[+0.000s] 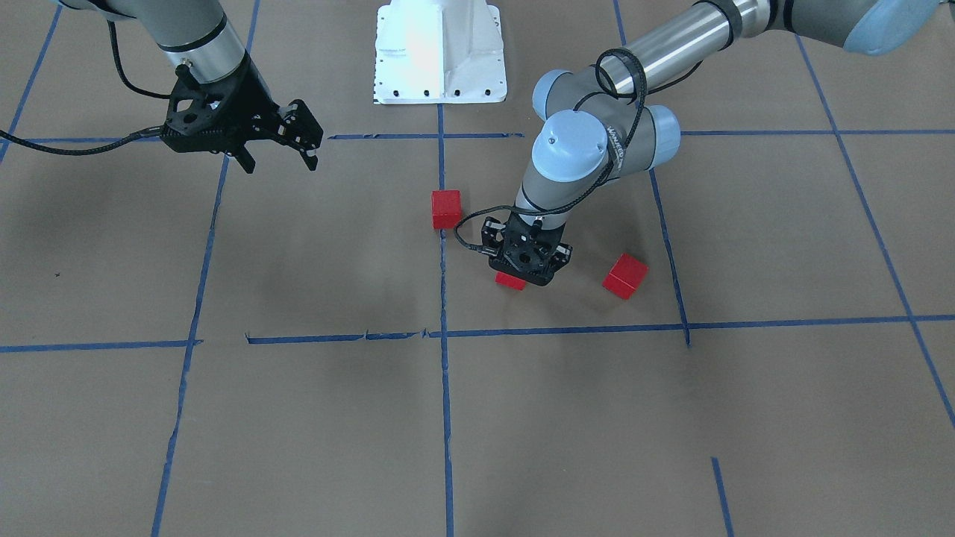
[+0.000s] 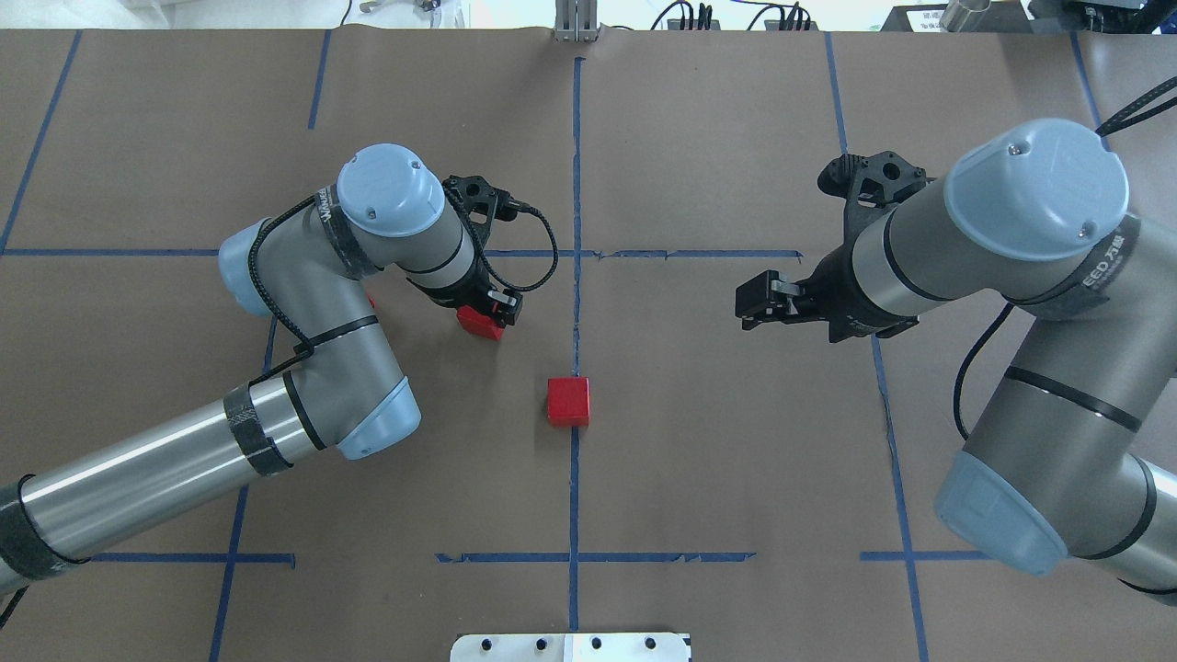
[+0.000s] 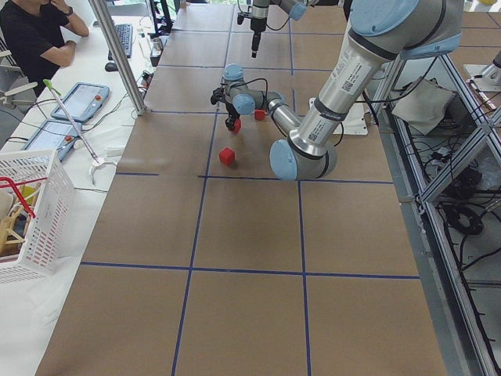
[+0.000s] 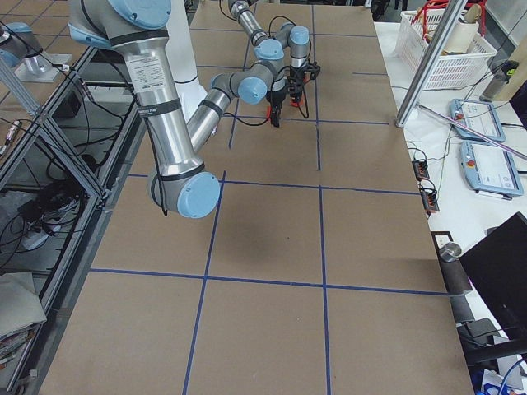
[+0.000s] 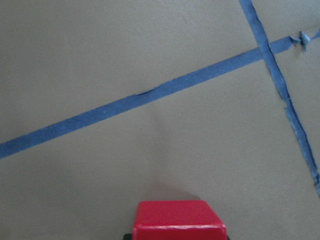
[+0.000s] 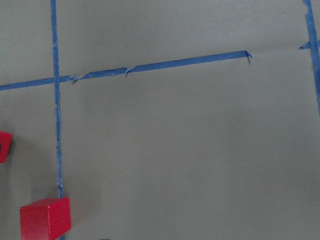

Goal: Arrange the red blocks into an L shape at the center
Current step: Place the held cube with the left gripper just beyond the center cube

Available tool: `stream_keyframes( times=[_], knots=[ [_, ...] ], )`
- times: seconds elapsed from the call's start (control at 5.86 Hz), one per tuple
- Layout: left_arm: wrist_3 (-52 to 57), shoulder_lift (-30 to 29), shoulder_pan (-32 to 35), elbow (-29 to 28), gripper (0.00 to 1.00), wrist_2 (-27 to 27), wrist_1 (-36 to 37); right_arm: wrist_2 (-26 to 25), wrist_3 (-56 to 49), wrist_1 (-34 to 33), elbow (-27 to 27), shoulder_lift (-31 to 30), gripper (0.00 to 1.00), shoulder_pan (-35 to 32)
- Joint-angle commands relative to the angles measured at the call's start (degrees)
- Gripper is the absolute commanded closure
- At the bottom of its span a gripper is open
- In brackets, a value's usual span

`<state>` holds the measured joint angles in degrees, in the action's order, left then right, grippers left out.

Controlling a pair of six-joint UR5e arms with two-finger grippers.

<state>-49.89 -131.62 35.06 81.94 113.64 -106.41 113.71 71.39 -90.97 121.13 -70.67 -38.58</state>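
Three red blocks show. One red block (image 1: 446, 209) (image 2: 568, 402) lies on the centre tape line. A second (image 1: 625, 276) lies on the paper towards my left side, mostly hidden under the left arm in the overhead view. The third (image 1: 511, 280) (image 2: 480, 322) sits between the fingers of my left gripper (image 1: 526, 262) (image 2: 489, 311), which is shut on it low at the table; it fills the bottom of the left wrist view (image 5: 177, 222). My right gripper (image 1: 280, 156) (image 2: 759, 302) is open and empty, held above the table apart from all blocks.
Brown paper with a grid of blue tape lines (image 1: 442, 373) covers the table. The white robot base plate (image 1: 440, 52) is at the robot's edge. An operator (image 3: 35, 35), tablets and a white basket (image 3: 27, 211) are beside the table.
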Motion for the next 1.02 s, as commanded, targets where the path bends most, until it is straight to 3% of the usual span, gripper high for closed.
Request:
stream_keyframes(
  times=[0.0,0.34,0.85],
  knots=[
    [-11.3,-3.5,-1.3,0.1,0.97,-3.7,0.8,-0.1,0.1,0.0,0.2,0.0,0.00,-0.1],
    [-21.7,-4.5,-6.1,0.8,0.97,-10.5,4.8,-0.3,0.5,0.0,0.2,0.0,0.00,0.0],
    [-26.1,-5.3,-10.0,1.4,0.96,-13.3,5.0,-0.5,0.8,0.0,0.0,-0.1,0.00,0.0]
  ],
)
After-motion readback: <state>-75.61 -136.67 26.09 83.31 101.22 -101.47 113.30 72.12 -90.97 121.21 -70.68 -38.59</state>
